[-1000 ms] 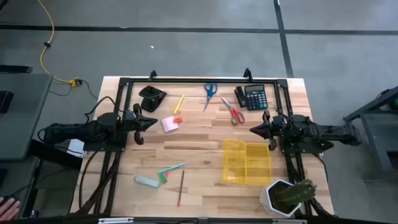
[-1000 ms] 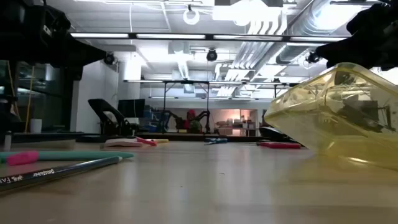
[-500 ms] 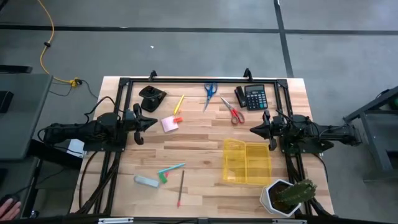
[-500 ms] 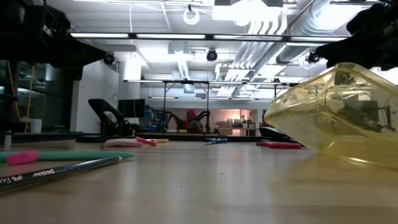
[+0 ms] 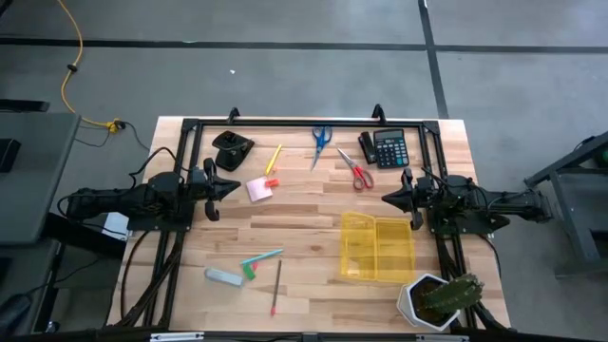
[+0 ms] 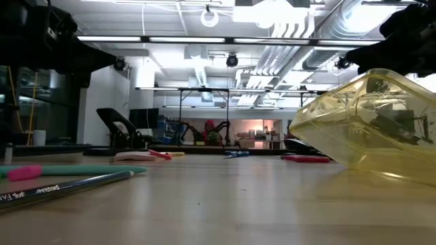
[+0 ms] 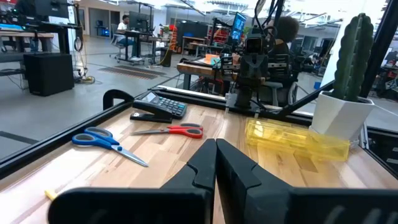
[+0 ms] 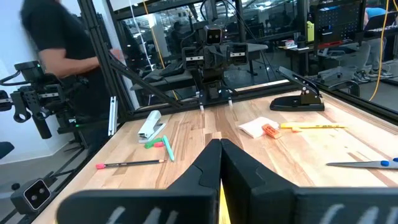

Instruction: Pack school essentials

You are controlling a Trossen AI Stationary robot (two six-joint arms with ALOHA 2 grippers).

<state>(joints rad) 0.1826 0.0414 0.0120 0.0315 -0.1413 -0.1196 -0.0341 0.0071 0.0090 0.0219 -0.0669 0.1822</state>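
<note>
Nothing is packed yet, and both arms sit parked at the sides of the table (image 5: 313, 214). The left pincer (image 5: 231, 186) hovers at the left edge with its jaws closed on nothing, and the right pincer (image 5: 388, 199) mirrors it on the right, also closed and empty. The yellow see-through case (image 5: 377, 247) lies open near the right arm, just behind and to the left of the potted cactus (image 5: 439, 299), and looks empty. The essentials are spread out: blue-handled scissors (image 5: 321, 142) and red-handled scissors (image 5: 356, 170) at the far side beside the calculator (image 5: 389, 147), the yellow marker (image 5: 275, 156) and pink sticky-note pad (image 5: 259, 189) closer to the left arm, and the teal pen (image 5: 260, 257), green eraser (image 5: 250, 272) and reddish pencil (image 5: 276, 287) at the near left. This reads as the opening step, choosing a first item. The next move likely calls for one pincer to open, descend over a nearby item such as the red-handled scissors, and line up across its narrow width before carrying it to the case.
</note>
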